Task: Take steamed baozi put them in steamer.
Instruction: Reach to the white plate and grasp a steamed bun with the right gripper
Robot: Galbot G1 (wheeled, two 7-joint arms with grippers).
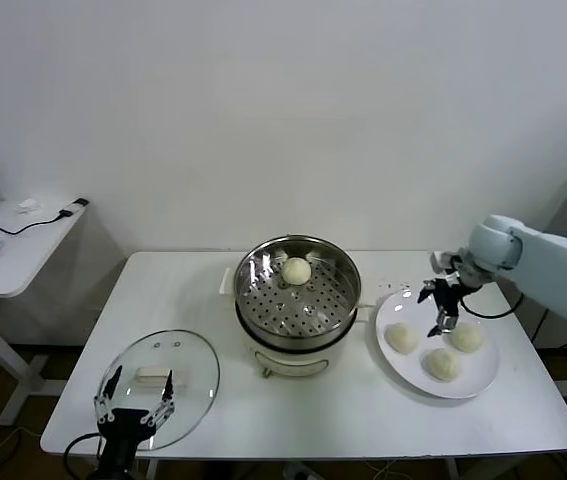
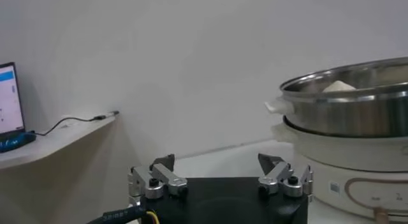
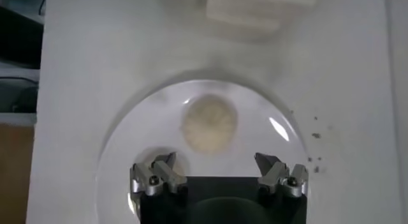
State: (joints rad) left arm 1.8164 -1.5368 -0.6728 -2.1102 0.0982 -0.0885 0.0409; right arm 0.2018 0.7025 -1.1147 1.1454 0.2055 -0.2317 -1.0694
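Observation:
The steamer [image 1: 298, 290] stands mid-table with one steamed baozi [image 1: 296, 270] on its perforated tray. Three more baozi [image 1: 401, 337] [image 1: 466, 337] [image 1: 442, 364] lie on the white plate [image 1: 403, 368] to its right. My right gripper [image 1: 440, 308] hovers open just above the plate, between the two rear buns. In the right wrist view a bun [image 3: 209, 124] lies just ahead of the open right gripper [image 3: 215, 163], untouched. My left gripper [image 1: 135, 400] rests open and empty at the table's front left. The left wrist view shows the left gripper [image 2: 217, 163] far from the steamer [image 2: 357, 104].
A round glass lid [image 1: 158, 385] lies flat at the front left, under the left gripper. A side desk [image 1: 13, 250] with a mouse and cable stands left of the table. The plate reaches close to the table's right front edge.

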